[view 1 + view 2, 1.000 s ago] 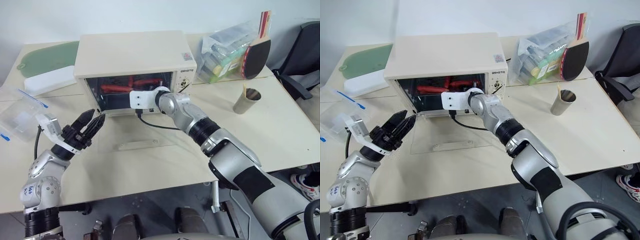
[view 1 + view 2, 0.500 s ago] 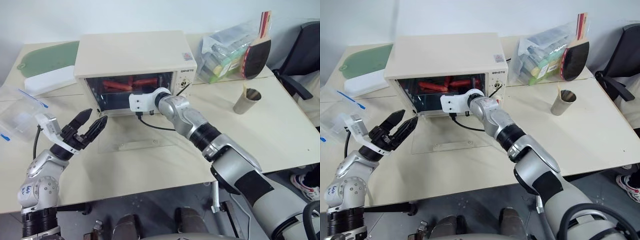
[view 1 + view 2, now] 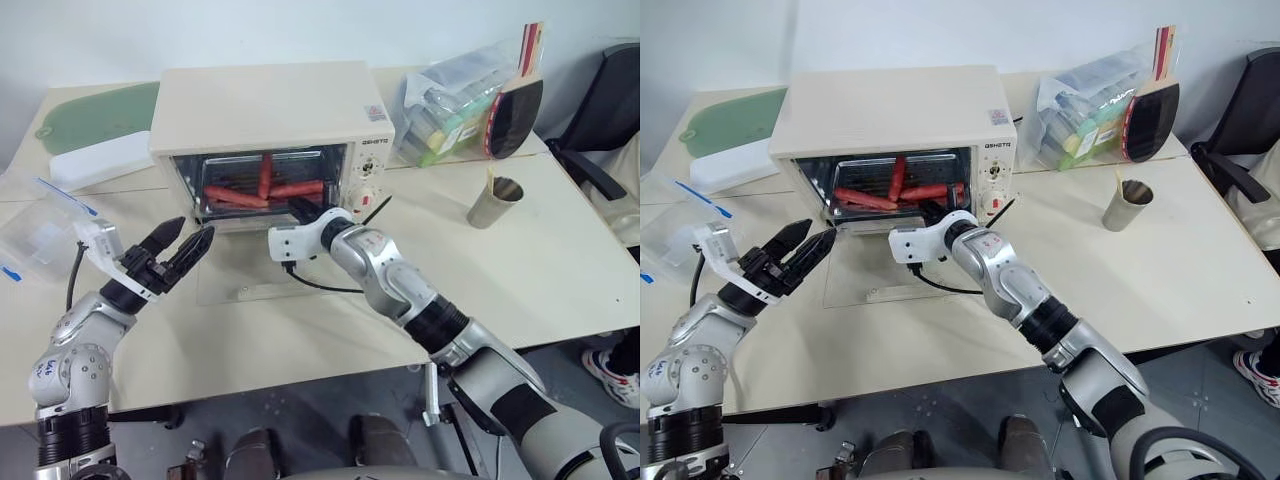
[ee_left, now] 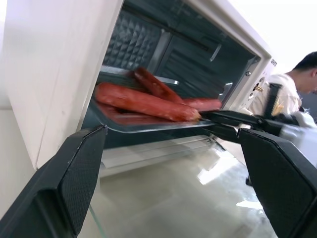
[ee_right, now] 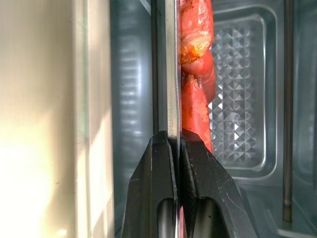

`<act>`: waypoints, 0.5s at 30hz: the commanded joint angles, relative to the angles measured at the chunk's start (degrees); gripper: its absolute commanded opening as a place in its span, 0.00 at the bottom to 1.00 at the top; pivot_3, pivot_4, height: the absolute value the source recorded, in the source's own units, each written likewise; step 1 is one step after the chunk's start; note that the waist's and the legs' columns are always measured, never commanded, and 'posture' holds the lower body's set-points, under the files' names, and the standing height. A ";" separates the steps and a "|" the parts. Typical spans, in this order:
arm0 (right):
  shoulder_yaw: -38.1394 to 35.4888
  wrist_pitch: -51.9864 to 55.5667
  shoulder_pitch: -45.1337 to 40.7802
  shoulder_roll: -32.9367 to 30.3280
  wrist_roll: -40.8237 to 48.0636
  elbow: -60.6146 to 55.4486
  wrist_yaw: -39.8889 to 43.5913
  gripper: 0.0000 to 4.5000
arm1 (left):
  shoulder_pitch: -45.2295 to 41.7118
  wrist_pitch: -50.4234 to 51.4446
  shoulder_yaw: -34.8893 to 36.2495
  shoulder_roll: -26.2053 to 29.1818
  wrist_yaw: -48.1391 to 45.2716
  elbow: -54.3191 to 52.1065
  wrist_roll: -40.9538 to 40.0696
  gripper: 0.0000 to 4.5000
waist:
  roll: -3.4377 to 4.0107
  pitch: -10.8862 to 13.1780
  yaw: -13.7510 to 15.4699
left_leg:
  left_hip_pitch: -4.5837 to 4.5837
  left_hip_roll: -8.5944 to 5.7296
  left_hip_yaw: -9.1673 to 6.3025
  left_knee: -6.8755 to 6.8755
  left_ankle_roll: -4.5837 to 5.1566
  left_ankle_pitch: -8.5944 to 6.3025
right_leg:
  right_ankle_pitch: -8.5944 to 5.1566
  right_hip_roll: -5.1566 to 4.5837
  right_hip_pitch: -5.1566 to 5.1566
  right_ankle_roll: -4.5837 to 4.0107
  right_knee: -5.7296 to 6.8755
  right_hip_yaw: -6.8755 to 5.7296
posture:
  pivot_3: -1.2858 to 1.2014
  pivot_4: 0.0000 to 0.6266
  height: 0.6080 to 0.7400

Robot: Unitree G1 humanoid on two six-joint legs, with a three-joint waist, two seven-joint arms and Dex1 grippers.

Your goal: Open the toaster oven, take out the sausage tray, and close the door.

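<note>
At oven mouth, right pincer [image 3: 931, 212] level — clamping sausage tray [image 4: 148, 126] rim

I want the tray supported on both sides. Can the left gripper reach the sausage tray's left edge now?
Probably yes. The door lies open flat, the left gripper is open beside the toaster oven, and nothing stands before the sausage tray, which the right gripper pinches.

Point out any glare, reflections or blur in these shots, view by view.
Left wrist view: bright glare on the lowered glass door, left gripper fingers large and soft at the edges. Right wrist view: right gripper pinching the sausage tray rim, washed-out light beside it. Head views: even room light, the door almost see-through on the table, faint sheen inside the toaster oven.
</note>
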 commanded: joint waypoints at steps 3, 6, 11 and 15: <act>0.54 -1.11 6.29 -3.34 -4.28 -12.66 2.90 0.00 | -1.51 5.43 4.40 2.44 1.63 0.70 -5.06 1.00 | 0.00 0.00 0.11 | 0.00 -0.01 0.01 0.00 0.00 0.00 | 0.00 0.00 0.01 0.00 -0.03 0.01 | 0.52 0.24 1.00; 0.21 -0.90 9.90 -4.13 -5.84 -17.48 4.42 0.00 | -2.28 9.47 6.59 4.47 2.55 1.93 -7.85 1.00 | -0.01 0.00 0.21 | 0.00 -0.01 0.01 0.01 0.00 0.00 | 0.00 0.00 0.02 0.00 -0.06 0.00 | 0.52 0.24 1.00; -1.17 -1.32 13.57 -4.76 -7.36 -21.87 5.46 0.00 | -2.42 17.33 8.81 8.95 2.40 5.70 -11.71 1.00 | -0.02 -0.01 0.21 | 0.01 -0.01 0.01 0.01 -0.01 0.00 | 0.00 0.00 0.02 0.00 -0.08 0.00 | 0.52 0.24 1.00; -2.35 -2.25 16.24 -5.98 -7.17 -25.07 6.22 0.00 | -2.86 22.43 8.65 11.62 1.27 7.92 -13.09 1.00 | -0.02 -0.01 0.37 | 0.01 -0.02 0.01 0.00 -0.02 -0.01 | 0.00 0.00 0.02 0.00 -0.08 0.00 | 0.52 0.24 1.00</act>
